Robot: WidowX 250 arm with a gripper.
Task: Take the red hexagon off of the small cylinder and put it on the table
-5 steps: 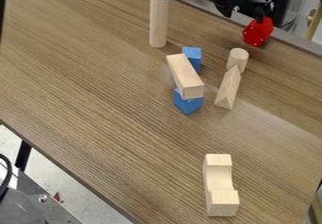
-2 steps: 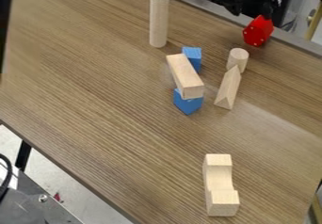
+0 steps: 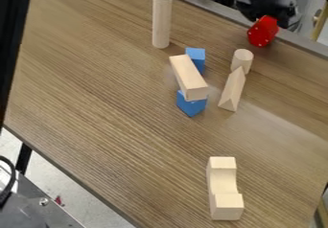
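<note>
- Tool (image 3: 274,15), black: at the counter's (image 3: 109,78) far edge, near the red hexagon (image 3: 261,32); whether apart or together, one cannot tell.
- Red hexagon: on the counter near its far edge, clear of the small cylinder.
- Small cylinder (image 3: 242,59): upright, just beyond the wooden prism (image 3: 232,90).
- Tall cylinder (image 3: 162,21): upright, towards the far edge.
- Wooden plank (image 3: 189,77): over blue blocks (image 3: 192,106).

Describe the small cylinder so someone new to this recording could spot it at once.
Start at the wooden table and go to its upper right part in the view, just below the red hexagon. The small cylinder is pale wood, at the upper tip of a pale wedge. It is round, unlike the wedge, and far shorter than the tall cylinder.
</note>
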